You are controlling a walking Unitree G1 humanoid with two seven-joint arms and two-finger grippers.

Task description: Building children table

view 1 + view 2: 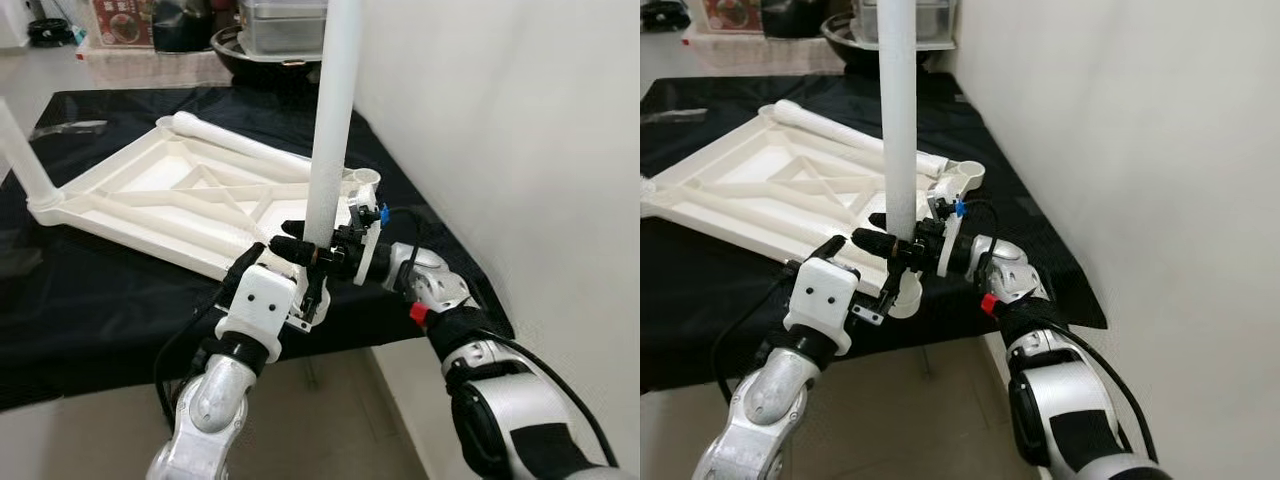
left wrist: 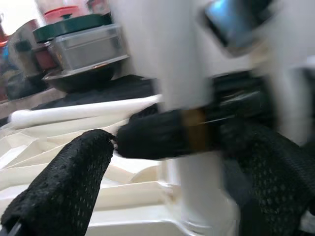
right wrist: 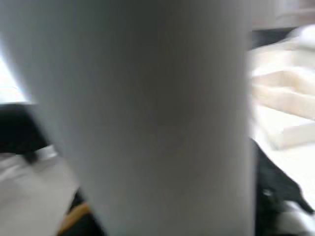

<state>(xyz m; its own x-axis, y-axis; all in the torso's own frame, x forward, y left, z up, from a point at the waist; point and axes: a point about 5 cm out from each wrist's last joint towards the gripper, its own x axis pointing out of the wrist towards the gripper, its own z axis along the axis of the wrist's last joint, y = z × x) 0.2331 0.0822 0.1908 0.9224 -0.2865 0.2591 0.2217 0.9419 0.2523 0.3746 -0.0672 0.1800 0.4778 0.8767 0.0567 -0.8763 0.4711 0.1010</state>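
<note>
A: Any readable labels?

B: None. A red printed box [image 1: 122, 20] sat far behind the grippers, text too small to read. A blue tag [image 1: 382, 213] on the right wrist carried no writing I could make out.

A: Gripper states?

B: Right gripper [image 1: 300, 243] was clamped on the upright white table leg [image 1: 333, 120], near its lower end. Left gripper [image 1: 292, 262] sat just beside it at the same leg; in the left wrist view one black finger [image 2: 69, 187] stood clear of the leg with a gap, so fairly wide.

A: Where was the tabletop?

B: White tabletop [image 1: 150, 200] lay upside down on the black cloth [image 1: 90, 300], beyond the grippers. The leg's foot met its near corner, but the joint was hidden behind the fingers. Leg top was cut off. Another leg [image 1: 235, 145] lay flat across the far edge; a third [image 1: 25, 160] stood at the near left corner. Right wrist view was blurred, mostly leg.
</note>
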